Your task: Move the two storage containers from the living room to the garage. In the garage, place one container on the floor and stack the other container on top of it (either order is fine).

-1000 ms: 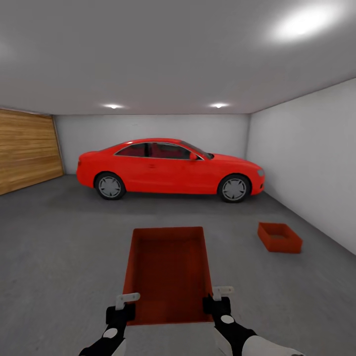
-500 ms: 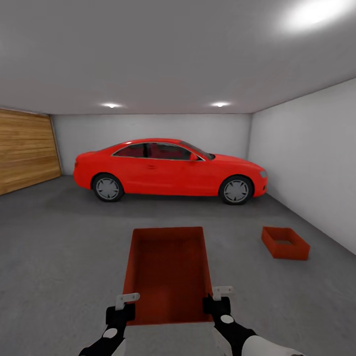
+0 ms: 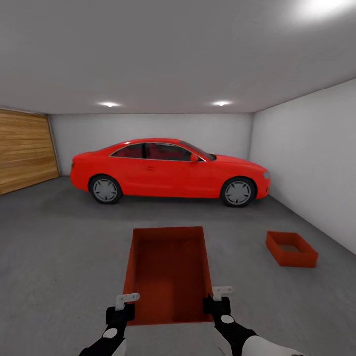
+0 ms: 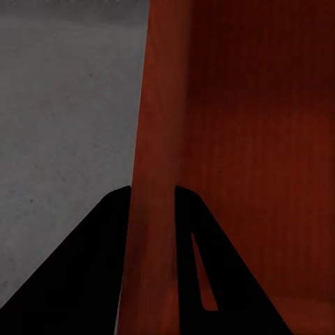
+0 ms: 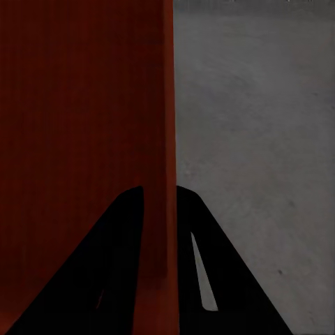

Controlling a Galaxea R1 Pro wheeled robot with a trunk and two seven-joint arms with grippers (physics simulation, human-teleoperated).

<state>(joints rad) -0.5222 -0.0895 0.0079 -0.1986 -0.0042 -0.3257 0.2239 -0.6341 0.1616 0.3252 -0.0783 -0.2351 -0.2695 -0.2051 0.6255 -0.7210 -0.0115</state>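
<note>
Container one [image 3: 291, 248] already sits on the garage floor [image 3: 64, 247], off to your right. Container two [image 3: 168, 274] hangs pinched at its side walls by your left pincer [image 3: 121, 307] and right pincer [image 3: 216, 299], so stacking's left.

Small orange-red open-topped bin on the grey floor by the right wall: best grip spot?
Take the small orange-red open-topped bin by its two long side walls, one pincer per wall, coming down from above. Its open top leaves the thin rims free to straddle, as both pincers grip the carried orange-red bin.
</note>
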